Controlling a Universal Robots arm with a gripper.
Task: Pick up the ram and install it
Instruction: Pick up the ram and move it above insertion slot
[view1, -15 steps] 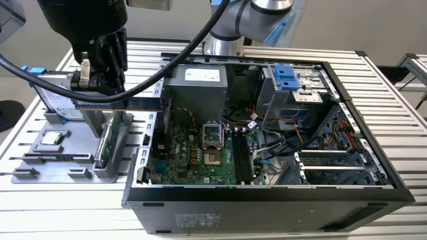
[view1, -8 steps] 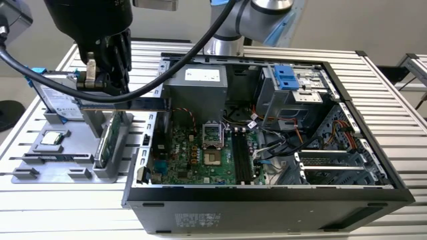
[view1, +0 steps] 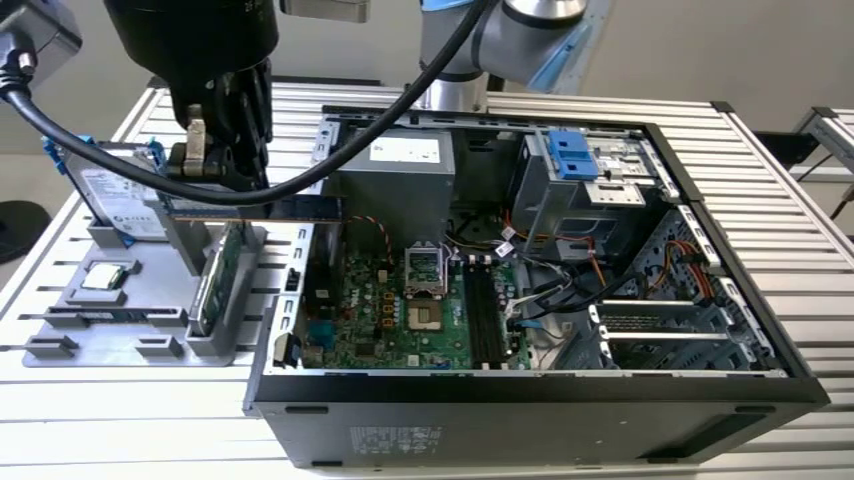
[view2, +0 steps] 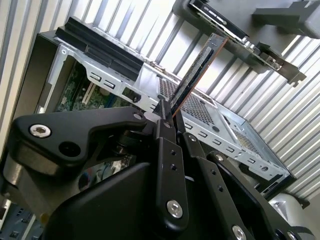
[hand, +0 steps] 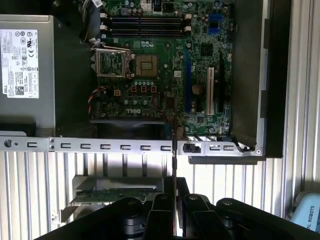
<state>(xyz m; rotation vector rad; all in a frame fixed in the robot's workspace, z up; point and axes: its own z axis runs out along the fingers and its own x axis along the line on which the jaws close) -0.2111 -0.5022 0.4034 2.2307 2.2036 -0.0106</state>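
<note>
Now gripper (view1: 230, 190) clamped on ram (view1: 300, 210), beside open computer case (view1: 534, 385), hard drive (view1: 114, 195) and expansion card (view1: 220, 275) in gray rack (view1: 134, 325)

Open computer case (view1: 534, 410) on slatted table (view1: 134, 425), motherboard (view1: 387, 310) exposed. Grey rack (view1: 80, 330) at exterior view's left holds hard drive (view1: 114, 195) and expansion card (view1: 214, 285).

We log a matte black gripper (view2: 165, 116): angular linkage plates, silver screw heads (view2: 174, 209), one round pivot bolt (view2: 40, 131). Beside the gripper, a thick black cable (view1: 60, 128) loops off. Behind the gripper, silver-grey arm (view1: 534, 20) joints with blue trim.
</note>
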